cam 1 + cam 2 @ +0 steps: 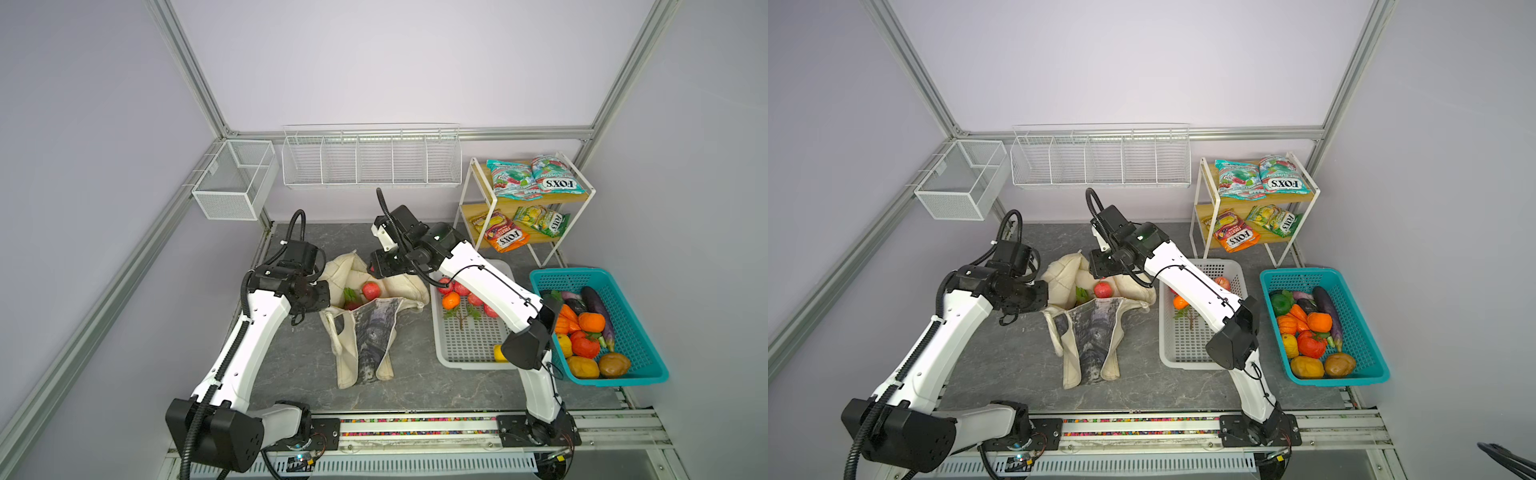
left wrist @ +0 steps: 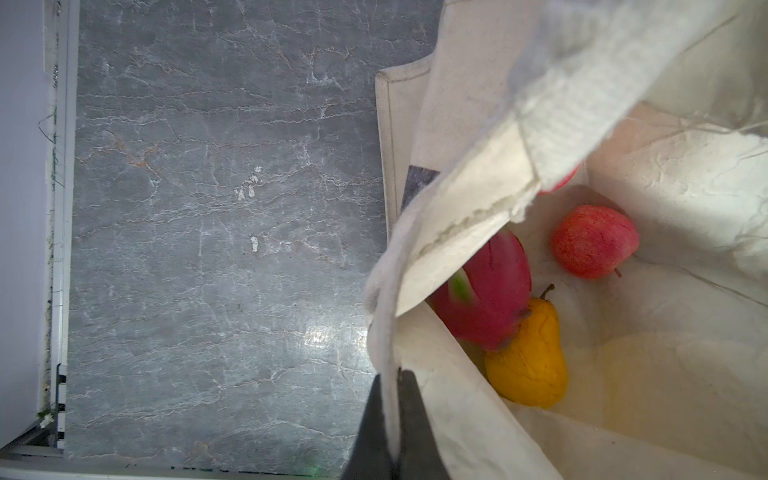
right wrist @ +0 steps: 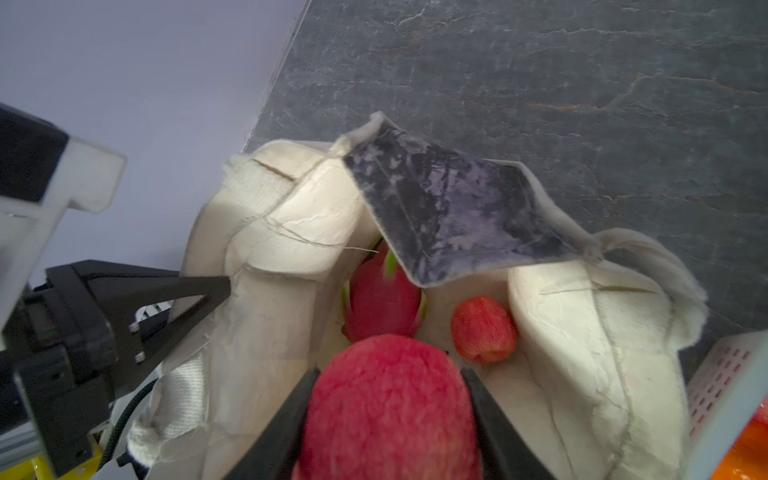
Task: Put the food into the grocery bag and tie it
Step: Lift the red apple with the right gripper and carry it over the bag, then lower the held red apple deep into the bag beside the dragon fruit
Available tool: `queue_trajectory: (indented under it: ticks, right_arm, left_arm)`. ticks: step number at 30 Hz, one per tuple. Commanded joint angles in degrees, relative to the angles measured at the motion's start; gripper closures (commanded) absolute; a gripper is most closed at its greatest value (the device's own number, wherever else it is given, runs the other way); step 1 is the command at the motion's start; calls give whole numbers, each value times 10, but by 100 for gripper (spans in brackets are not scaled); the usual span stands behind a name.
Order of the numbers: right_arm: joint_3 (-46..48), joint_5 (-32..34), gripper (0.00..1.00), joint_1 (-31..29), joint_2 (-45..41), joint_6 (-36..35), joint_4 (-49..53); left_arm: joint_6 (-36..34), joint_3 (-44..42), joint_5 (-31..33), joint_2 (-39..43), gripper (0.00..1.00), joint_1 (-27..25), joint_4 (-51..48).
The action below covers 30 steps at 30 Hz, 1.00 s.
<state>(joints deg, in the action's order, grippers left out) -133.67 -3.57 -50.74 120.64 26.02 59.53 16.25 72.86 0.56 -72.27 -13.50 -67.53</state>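
**Finding:** The left gripper [image 2: 392,382] is pinching the left rim of the grocery bag [image 1: 347,365], jaws pressed together on the canvas, and is holding the mouth open. The bag is lying in the middle of the table [image 1: 291,361], just left of the white basket [image 1: 469,353].

The right gripper [image 3: 390,374] is clamping a red apple [image 3: 390,407] between part-spread jaws over the far right of the mouth. A dragon fruit [image 2: 486,299], a yellow fruit [image 2: 532,365] and a second apple [image 2: 594,241] are resting inside.

**Judgement:** The canvas is behaving as soft and limp, so the hemmed rim or handles are offering the surest hold. The apple is looking light, firm and rounded, best gripped across its widest part.
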Motion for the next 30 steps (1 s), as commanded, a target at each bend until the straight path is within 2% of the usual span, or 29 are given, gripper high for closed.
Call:
queue_trajectory:
  ticks: [1,11,30]
  right_arm:
    - [-24,-20,50,-18,18,-34,40]
    - [-25,-40,50,-53,44,-83,39]
    - [-35,-39,49,-44,106,-115,19]
  left_arm:
    - [0,17,-15,-5,100,2,-9]
    - [4,17,-20,1,100,2,-9]
    - [2,29,-9,-6,100,2,-5]
